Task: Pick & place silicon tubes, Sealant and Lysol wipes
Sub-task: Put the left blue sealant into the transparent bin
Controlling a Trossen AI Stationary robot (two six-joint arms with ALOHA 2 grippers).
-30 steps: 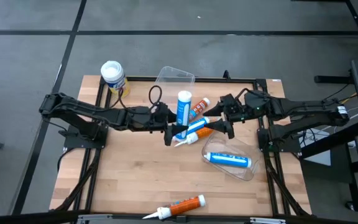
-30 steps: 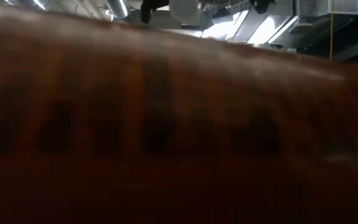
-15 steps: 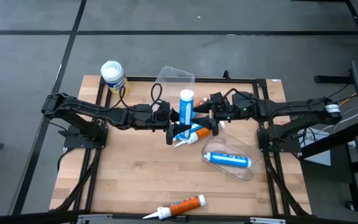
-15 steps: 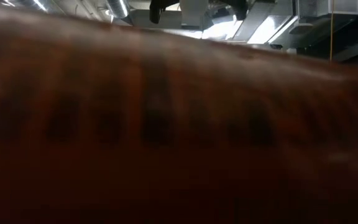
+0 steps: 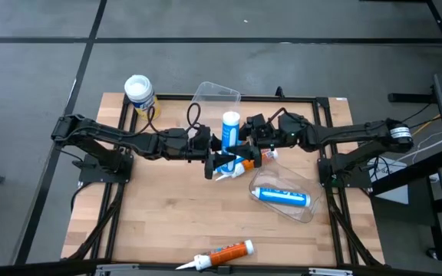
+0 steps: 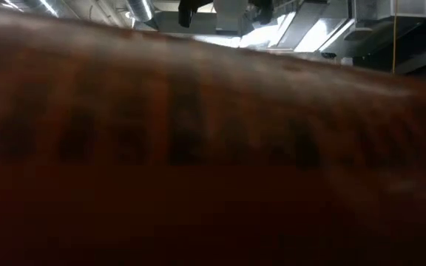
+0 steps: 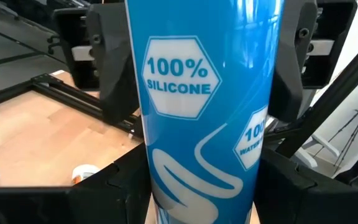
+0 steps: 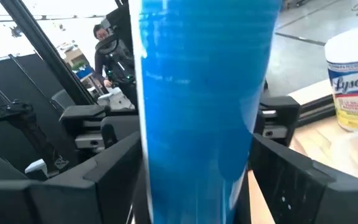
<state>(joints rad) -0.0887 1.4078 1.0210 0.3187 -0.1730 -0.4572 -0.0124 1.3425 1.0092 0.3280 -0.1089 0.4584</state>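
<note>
Nearest: orange tube (image 5: 222,254) lies at the table's front edge, untouched.
Right side: a blue tube sits inside the clear bin (image 5: 284,195) — one stowed, I'd say.
Centre: left gripper (image 5: 219,156) clamps the upright blue silicone tube (image 5: 229,132); right gripper (image 5: 252,142) straddles it, whether gripping, can't tell.
Far corner: Lysol wipes (image 5: 139,94) wait, unmoved.

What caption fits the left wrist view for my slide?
Upright blue silicone tube between the left claw fingers, the right claw closing in from the far side.
</note>
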